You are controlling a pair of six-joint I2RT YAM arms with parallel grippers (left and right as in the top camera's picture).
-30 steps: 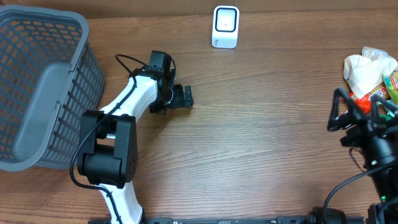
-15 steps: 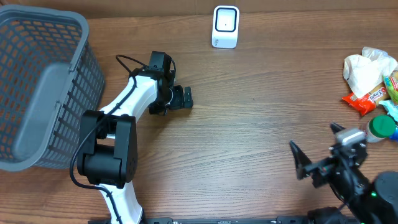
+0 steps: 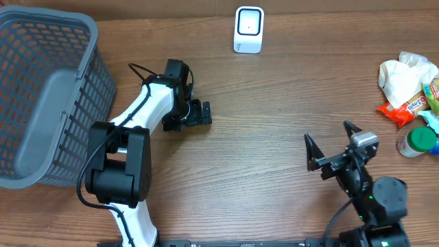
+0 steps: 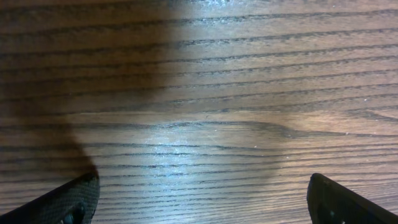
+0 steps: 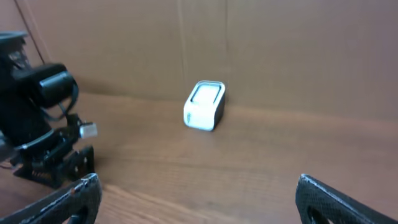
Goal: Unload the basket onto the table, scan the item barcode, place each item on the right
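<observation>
The white barcode scanner point(image 3: 248, 29) stands at the table's far edge; it also shows in the right wrist view, where the scanner point(image 5: 204, 106) is ahead of the fingers. Items lie at the right edge: a crumpled white bag point(image 3: 401, 77), a red snack packet point(image 3: 400, 110) and a green-lidded jar point(image 3: 416, 142). My right gripper point(image 3: 329, 142) is open and empty, left of that pile, over bare wood. My left gripper point(image 3: 204, 113) is open and empty near the table's middle left. The left wrist view has only wood grain between the fingers point(image 4: 65, 202).
A grey plastic basket point(image 3: 48, 96) fills the left side of the table. The left arm point(image 5: 40, 124) appears in the right wrist view at the left. A brown cardboard wall stands behind the scanner.
My right arm has swung away from the pile at the right edge toward the table's middle, uncovering the green-lidded jar. The left arm has barely shifted.
</observation>
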